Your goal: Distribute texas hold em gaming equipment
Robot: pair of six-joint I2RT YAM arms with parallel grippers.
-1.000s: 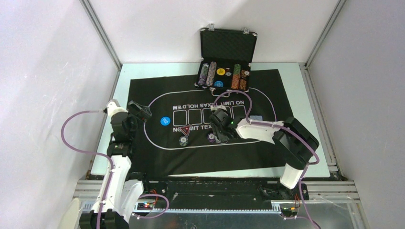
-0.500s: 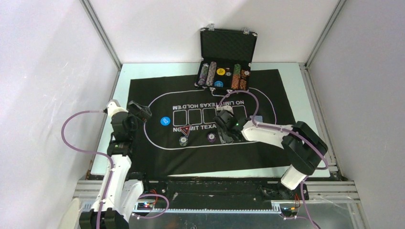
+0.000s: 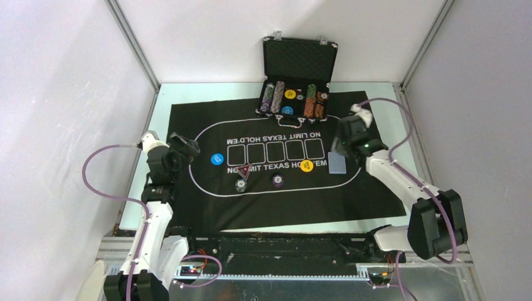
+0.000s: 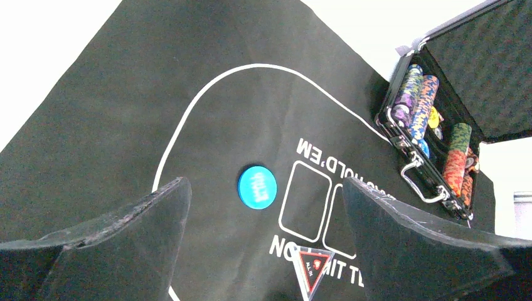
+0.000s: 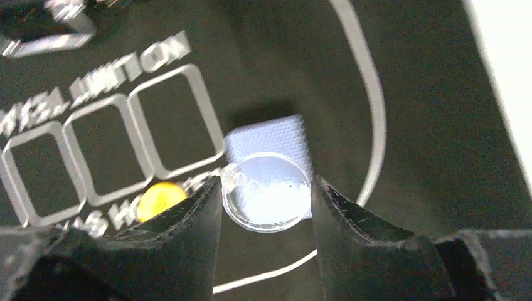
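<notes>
My right gripper (image 3: 346,133) (image 5: 268,183) hovers over the mat's right end, shut on a clear round disc (image 5: 266,199). Below it lies a blue-backed card deck (image 3: 337,163) (image 5: 266,138). A yellow button (image 3: 306,165) (image 5: 157,199) lies left of the deck. A blue button (image 3: 217,159) (image 4: 257,187) lies at the mat's left. A red-edged triangular marker (image 3: 243,170) (image 4: 312,268) and two small chip stacks (image 3: 241,185) (image 3: 278,180) sit near the middle. My left gripper (image 3: 186,145) (image 4: 265,188) is open and empty, above the mat's left edge.
The black felt mat (image 3: 376,188) covers most of the table. The open black case (image 3: 300,59) stands at the back with rows of chips (image 3: 276,97) and more buttons in it; it also shows in the left wrist view (image 4: 439,135). White walls close in on both sides.
My right gripper has swung from the mat's middle to its right end. The yellow button now lies uncovered where the gripper was. The left arm has not moved.
</notes>
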